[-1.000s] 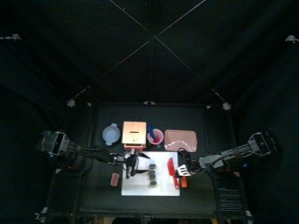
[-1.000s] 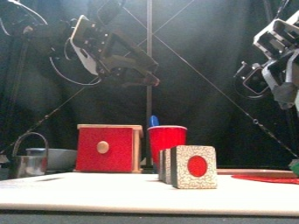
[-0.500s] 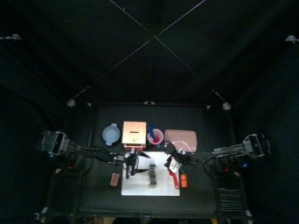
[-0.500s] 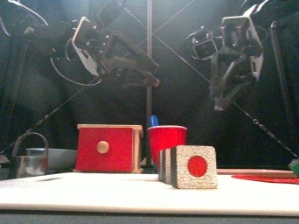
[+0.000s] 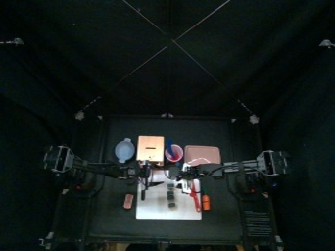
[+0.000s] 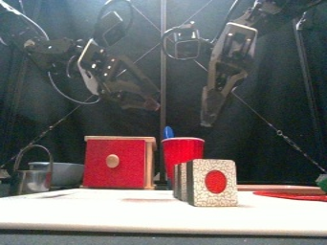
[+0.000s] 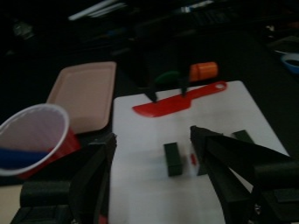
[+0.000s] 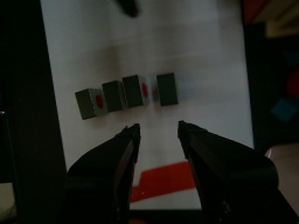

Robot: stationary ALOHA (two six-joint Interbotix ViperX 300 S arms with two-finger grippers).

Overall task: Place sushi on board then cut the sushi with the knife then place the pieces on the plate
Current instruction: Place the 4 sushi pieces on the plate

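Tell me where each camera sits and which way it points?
Top view: high overhead, looking down at the white board; left arm and right arm enter from the sides.
Front view: table height at the front edge, looking level past the sushi pieces; both arms hang above.
Left wrist view: on the left arm, looking over the left gripper at the red knife.
Right wrist view: on the right arm, looking past the right gripper down at the board.
Shared: both wrist views show knife and sushi pieces.

Black table (image 5: 110,222), white board (image 5: 156,211), box (image 5: 151,148), cup (image 5: 174,152), pink tray (image 5: 203,155)
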